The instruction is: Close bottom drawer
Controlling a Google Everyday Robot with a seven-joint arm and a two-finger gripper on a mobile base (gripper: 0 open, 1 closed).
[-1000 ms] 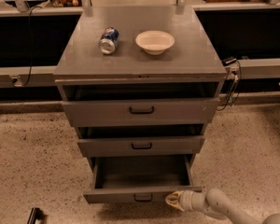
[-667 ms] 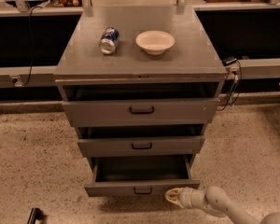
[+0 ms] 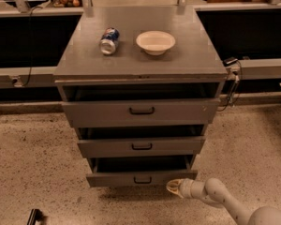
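Observation:
The bottom drawer is the lowest of three grey drawers in the grey cabinet. It has a low flat front with a small black pull handle. It stands out only a little, with a dark gap above its front. My gripper is at the lower right, its cream tip against the right end of the drawer front. The white arm runs off to the bottom right.
The middle drawer and the top drawer also stand slightly out. A blue can lies on the cabinet top beside a white bowl. A cable and box hang at the cabinet's right. Speckled floor lies around.
The bottom drawer has slid most of the way into the cabinet. My gripper has moved forward with its front, toward the cabinet.

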